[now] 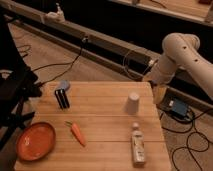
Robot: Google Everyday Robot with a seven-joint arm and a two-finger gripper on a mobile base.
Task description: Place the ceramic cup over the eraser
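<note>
Your pale wooden table (100, 107) carries: ten o'clock, striped black eraser (62, 98); two, off-white ceramic cup (132, 102); five, clear capped bottle (138, 146); seven, orange carrot (77, 134); eight, round orange plate (36, 141). The gripper (160, 93) hangs beside the two-o'clock edge.

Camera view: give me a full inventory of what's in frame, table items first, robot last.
table: one, light wood, centre
ceramic cup: one, off-white, back right of the table, well apart from the eraser
eraser: one, black with a blue-grey end, back left
carrot: one, orange, front left of centre
plate: one, orange-red, front left corner
bottle: one, clear with a white cap, lying front right
arm: one, white, upper right
gripper: one, at the table's right edge, right of the cup
</note>
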